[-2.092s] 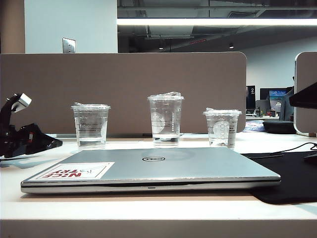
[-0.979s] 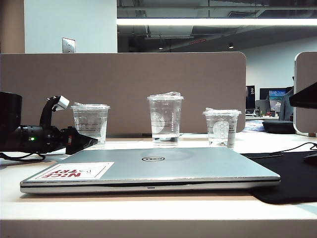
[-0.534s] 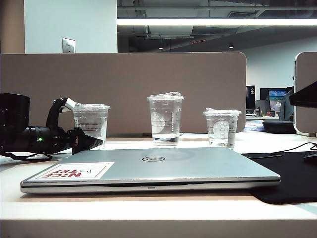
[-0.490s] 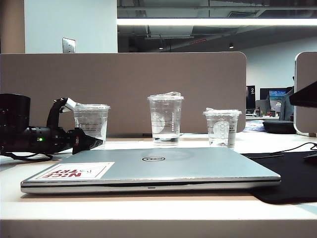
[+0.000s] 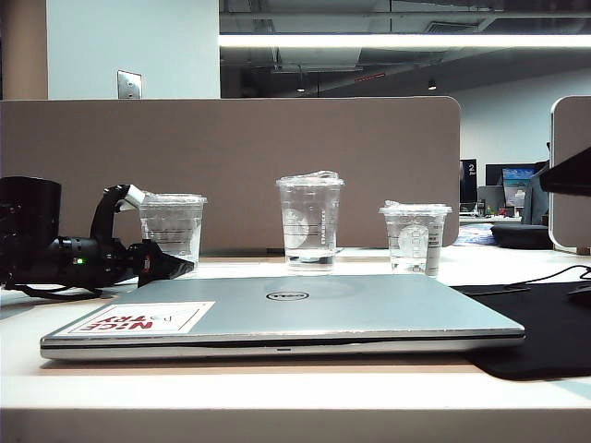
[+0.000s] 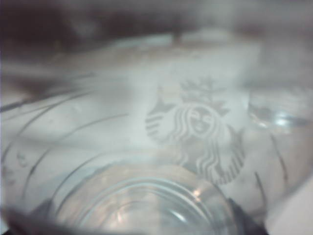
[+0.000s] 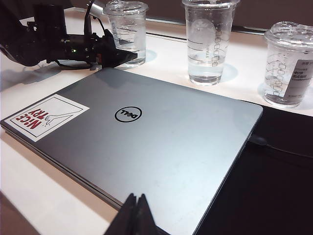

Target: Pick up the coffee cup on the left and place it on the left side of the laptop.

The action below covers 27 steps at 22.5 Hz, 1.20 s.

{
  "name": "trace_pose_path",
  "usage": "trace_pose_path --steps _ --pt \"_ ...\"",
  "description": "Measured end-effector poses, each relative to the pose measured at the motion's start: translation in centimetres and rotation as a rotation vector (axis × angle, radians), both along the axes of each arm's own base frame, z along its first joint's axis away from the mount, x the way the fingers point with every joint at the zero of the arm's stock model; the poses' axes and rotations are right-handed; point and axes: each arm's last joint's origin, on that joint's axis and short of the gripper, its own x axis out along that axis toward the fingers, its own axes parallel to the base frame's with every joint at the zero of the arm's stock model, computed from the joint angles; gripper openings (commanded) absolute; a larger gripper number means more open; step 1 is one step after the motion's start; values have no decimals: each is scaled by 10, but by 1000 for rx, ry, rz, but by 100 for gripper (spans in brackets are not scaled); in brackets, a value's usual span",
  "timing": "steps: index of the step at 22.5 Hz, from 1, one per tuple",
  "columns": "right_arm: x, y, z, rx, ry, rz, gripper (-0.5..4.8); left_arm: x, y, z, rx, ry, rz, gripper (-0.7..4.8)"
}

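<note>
Left gripper (image 5: 171,263) has slid in from the left — jaws wide, the coffee cup (image 5: 172,231) now between them, not yet clamped. Grasp looks imminent. Right gripper (image 7: 136,211) hangs shut above the laptop (image 5: 305,309). White desk (image 5: 277,392), grey partition (image 5: 231,148) behind, dim office beyond.

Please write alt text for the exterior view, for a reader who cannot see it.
The left end effector, open, reaches level around the base of the leftmost clear coffee cup. Two more clear cups stand right of it, behind a closed silver Dell laptop on a white table.
</note>
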Motion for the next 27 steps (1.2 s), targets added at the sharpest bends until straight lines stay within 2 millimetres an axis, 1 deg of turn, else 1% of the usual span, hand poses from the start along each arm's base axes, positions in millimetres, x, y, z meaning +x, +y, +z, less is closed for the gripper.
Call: trace_pose_path --steps 1,3,4,14,15,16,17,19,27 --pt "0 0 0 0 0 0 -4 0 0 0 0 1 1 444" --pt "0 0 0 0 0 0 -4 0 0 0 0 1 1 395" --pt "0 0 0 0 0 0 -4 0 -3 0 0 2 -4 394" --pt "0 0 0 0 0 0 -4 0 -3 0 0 2 -3 393" --pt "0 0 0 0 0 0 -4 0 -3 0 0 2 -3 389" --pt "0 0 0 0 0 0 -4 0 -3 0 0 2 -3 368" --pt "0 0 0 0 0 0 -4 0 -3 0 0 2 -3 334" --pt "0 0 0 0 0 0 -4 0 -3 -1 0 2 -3 308" --pt "0 0 0 0 0 0 -4 0 -4 0 1 1 0 309"
